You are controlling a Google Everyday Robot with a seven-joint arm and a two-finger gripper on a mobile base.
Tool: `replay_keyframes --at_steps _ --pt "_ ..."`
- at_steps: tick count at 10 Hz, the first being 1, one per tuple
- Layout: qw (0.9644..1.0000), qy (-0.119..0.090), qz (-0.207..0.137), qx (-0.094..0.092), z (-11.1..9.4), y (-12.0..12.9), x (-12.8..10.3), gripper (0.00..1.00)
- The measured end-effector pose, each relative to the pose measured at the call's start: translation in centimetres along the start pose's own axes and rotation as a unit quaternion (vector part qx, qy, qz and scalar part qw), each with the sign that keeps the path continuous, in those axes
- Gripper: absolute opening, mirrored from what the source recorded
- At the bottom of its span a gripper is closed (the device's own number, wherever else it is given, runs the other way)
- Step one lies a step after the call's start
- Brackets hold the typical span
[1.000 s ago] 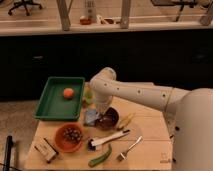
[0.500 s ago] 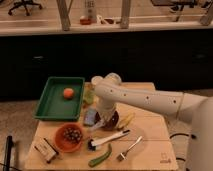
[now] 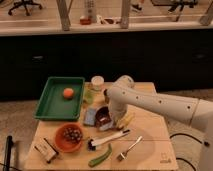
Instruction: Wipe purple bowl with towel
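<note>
The purple bowl [image 3: 102, 115] sits near the middle of the wooden table, partly covered by my arm. The blue-grey towel [image 3: 90, 117] lies flat on the table, touching the bowl's left side. My gripper [image 3: 110, 120] hangs from the white arm that reaches in from the right. It is low over the bowl's right part, and the wrist hides most of it. The towel lies beside the gripper, not in it.
A green tray [image 3: 50, 107] holding an orange fruit [image 3: 68, 93] is at the back left. A white cup [image 3: 97, 81] and a green bottle [image 3: 89, 95] stand behind the bowl. An orange bowl [image 3: 69, 136], a small box [image 3: 45, 149], a white-handled brush [image 3: 107, 139], a fork [image 3: 129, 148], a green pepper [image 3: 100, 156] and a banana [image 3: 126, 120] lie around the front.
My arm's elbow has swung to the right and the wrist has moved sideways over the purple bowl. The towel and the bowl have stayed in place.
</note>
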Motion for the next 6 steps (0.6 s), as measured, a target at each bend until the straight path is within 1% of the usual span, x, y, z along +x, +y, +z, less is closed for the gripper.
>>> replay_keyframes --at_steps 3,5,6 --pt "0.9995 0.016 0.026 0.010 -0.8 -1.5 2.7 0.00" --pt "0.9991 0.018 0.037 0.013 -0.8 -2.2 3.9 0.00" --pt "0.9991 0.018 0.036 0.015 -0.6 -3.1 4.2 0.00"
